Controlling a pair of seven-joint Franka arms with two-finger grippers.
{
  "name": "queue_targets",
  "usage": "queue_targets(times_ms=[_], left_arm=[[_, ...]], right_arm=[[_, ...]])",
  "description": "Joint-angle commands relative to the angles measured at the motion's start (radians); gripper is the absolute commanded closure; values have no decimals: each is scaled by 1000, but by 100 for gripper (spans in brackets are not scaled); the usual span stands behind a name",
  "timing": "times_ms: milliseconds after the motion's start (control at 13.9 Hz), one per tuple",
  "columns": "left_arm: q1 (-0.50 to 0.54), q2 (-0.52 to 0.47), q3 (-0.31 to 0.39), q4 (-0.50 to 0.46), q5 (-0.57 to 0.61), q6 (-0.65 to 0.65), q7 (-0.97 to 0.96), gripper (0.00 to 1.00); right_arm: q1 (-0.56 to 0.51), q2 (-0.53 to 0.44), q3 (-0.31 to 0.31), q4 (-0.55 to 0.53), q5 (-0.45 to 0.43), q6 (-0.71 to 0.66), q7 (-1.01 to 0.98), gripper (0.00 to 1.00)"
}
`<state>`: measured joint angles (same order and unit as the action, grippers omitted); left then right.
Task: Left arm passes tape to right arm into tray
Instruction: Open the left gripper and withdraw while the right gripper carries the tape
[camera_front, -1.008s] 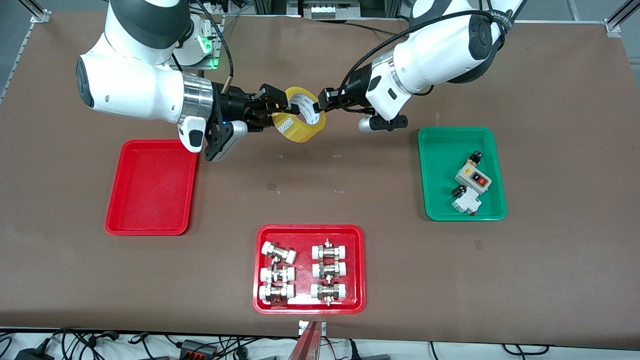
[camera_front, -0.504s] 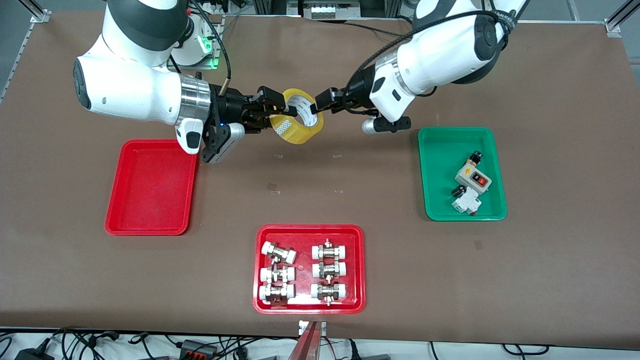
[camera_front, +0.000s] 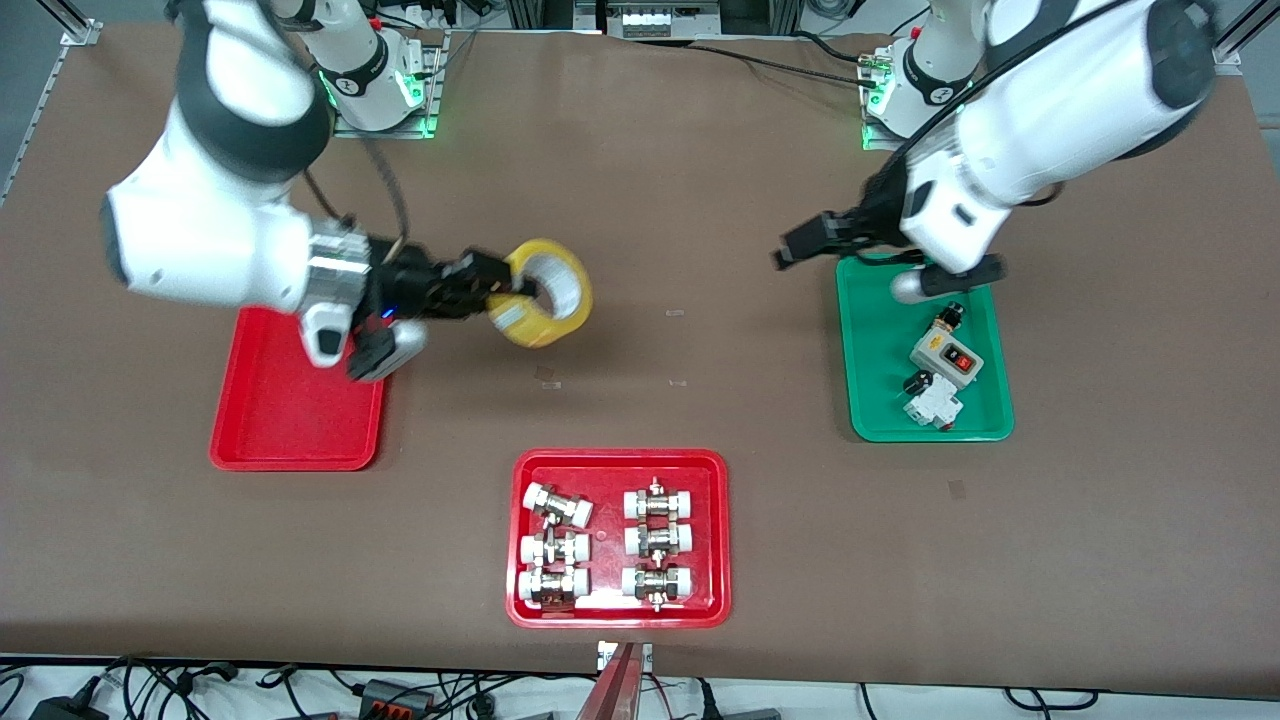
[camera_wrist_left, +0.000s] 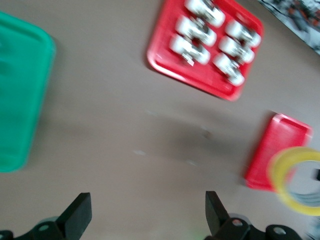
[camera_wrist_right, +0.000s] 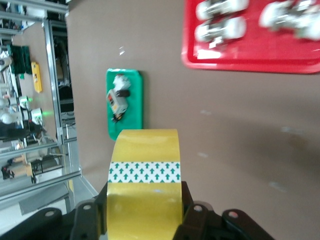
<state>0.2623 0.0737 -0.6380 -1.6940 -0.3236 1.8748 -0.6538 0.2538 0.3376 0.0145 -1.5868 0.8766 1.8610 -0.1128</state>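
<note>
While the right gripper clamps the translucent yellow tape roll above the table beside the plain red plastic tray, the left gripper hangs with fingers apart.

A: The tape is translucent yellow, with a white band of green arrows across it. The tabletop is plain brown.

B: At nine o'clock lies a plain red tray; at three o'clock, a green tray. At six o'clock a second red tray carries white-capped silver fittings.
</note>
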Motion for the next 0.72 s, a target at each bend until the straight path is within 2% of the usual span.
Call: queue_targets(times_ms=[0, 72, 360, 504, 648], left_arm=[[34, -38, -2, -9, 121, -29, 20, 0], [41, -40, -2, -9, 138, -31, 45, 0], [87, -73, 21, -13, 233, -94, 176, 0], [71, -107, 121, -13, 239, -152, 302, 0], [5, -133, 275, -13, 239, -207, 474, 0]], right_arm=[[-135, 55, 13, 13, -48, -81, -89, 70], [-187, 76, 12, 11, -85, -112, -126, 70], [-367, 145, 13, -25, -111, -176, -242, 70], [-456, 187, 13, -25, -114, -222, -313, 70], [-537, 242, 13, -25, -120, -246, -408, 70]])
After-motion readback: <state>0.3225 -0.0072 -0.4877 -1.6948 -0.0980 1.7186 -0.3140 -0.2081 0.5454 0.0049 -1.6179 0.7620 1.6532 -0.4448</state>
